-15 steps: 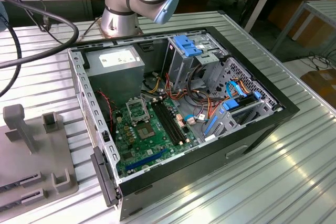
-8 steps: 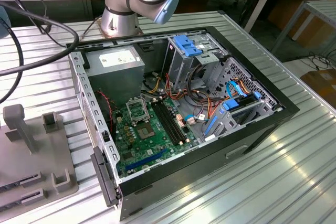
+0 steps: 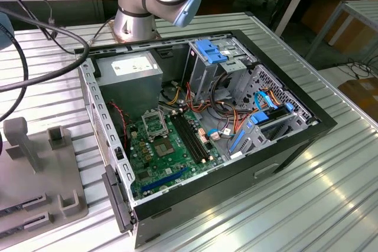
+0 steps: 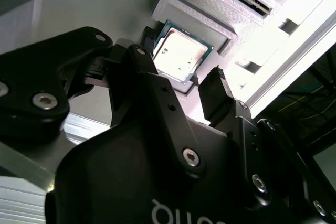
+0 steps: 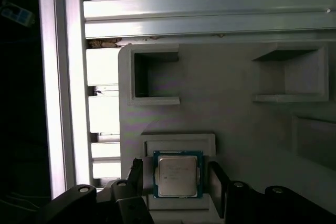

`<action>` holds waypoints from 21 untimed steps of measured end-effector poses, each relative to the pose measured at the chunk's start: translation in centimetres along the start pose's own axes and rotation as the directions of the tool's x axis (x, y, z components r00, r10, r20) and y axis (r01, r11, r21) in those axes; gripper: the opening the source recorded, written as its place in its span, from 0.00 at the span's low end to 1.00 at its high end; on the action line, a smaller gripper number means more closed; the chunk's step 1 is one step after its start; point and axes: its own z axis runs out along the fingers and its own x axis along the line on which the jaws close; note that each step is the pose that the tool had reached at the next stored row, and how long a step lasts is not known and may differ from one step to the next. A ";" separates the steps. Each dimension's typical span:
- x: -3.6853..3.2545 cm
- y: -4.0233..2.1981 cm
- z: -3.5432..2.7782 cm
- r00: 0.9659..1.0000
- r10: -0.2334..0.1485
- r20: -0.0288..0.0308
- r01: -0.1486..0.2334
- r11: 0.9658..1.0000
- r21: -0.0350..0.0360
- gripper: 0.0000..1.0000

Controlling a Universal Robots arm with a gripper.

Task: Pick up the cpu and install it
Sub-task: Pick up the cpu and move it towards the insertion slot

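The cpu (image 5: 177, 174), a small flat square chip with a silvery top and a green-blue rim, lies in a raised pocket of a grey holder plate (image 5: 236, 119). The second wrist view also shows the cpu (image 4: 181, 53) in that pocket. My gripper (image 5: 177, 182) is open and straddles the chip, with one black finger (image 5: 137, 174) on each side and a small gap between each finger and the chip's edge. In the second wrist view the gripper (image 4: 181, 69) hangs just over the chip. In the exterior view the motherboard's square socket (image 3: 155, 123) sits inside the open computer case (image 3: 307, 128).
The grey holder plate (image 3: 35, 169) with upright posts lies at the exterior view's left on the ribbed metal table (image 3: 307, 205). A grey power supply box (image 3: 130, 75), cables and blue drive brackets (image 3: 209, 51) crowd the case. The arm's base (image 3: 136, 22) stands behind the case.
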 end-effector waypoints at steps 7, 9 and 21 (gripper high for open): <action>-0.01 -0.03 0.46 1.000 0.000 0.000 0.000 1.000 0.000 0.61; -0.02 -0.04 0.49 1.000 0.000 0.000 0.000 1.000 0.001 0.61; -0.02 -0.03 0.52 1.000 -0.017 0.000 0.017 1.000 0.010 0.61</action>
